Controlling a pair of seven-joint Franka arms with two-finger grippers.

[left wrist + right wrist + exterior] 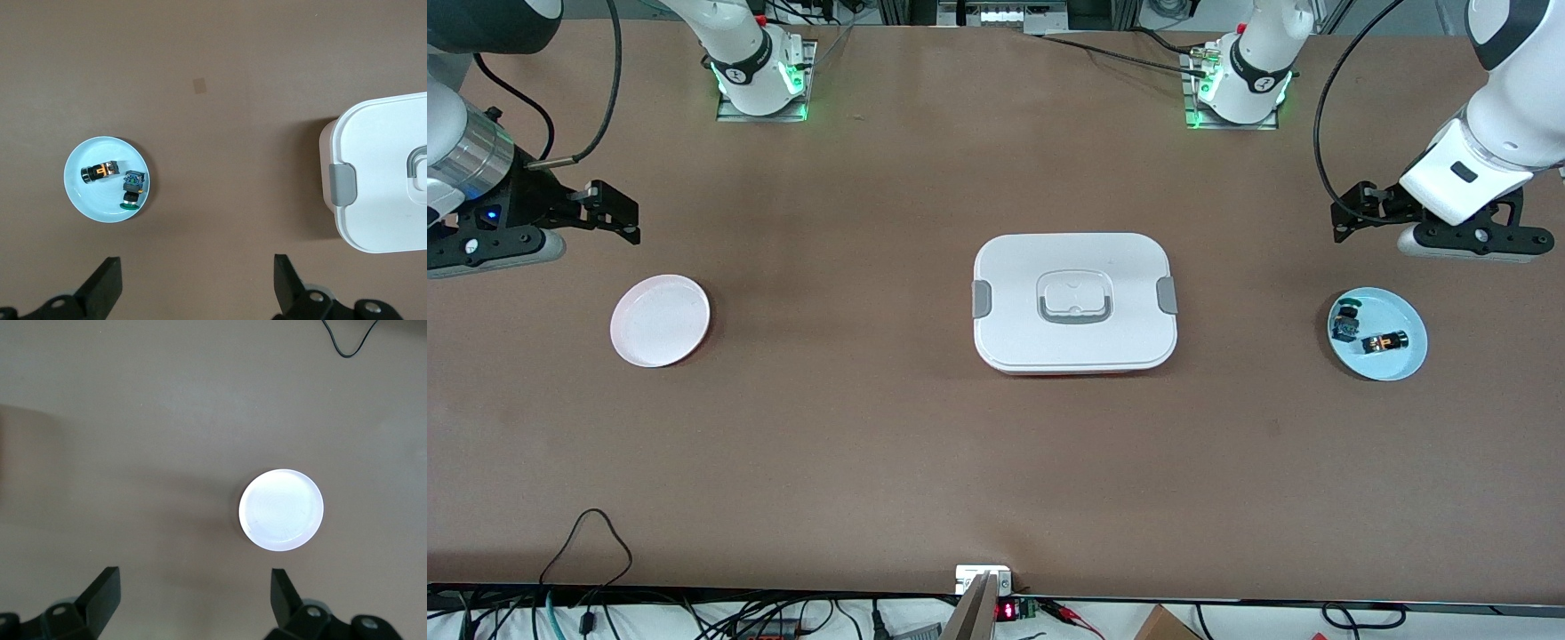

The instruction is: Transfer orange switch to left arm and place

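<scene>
Both grippers, left (193, 293) and right (190, 607), hang released; orange switch (100, 172) lies close beside the green one (132, 190), risking a 2-part pinch.

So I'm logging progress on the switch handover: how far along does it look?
The orange switch lies in the blue dish at the left arm's end, beside a green-capped part. The pink plate at the right arm's end holds nothing. Left hand and right hand are both open, holding nothing. That fits the switch delivered, or the switch waiting for pickup; I cannot tell which.
</scene>
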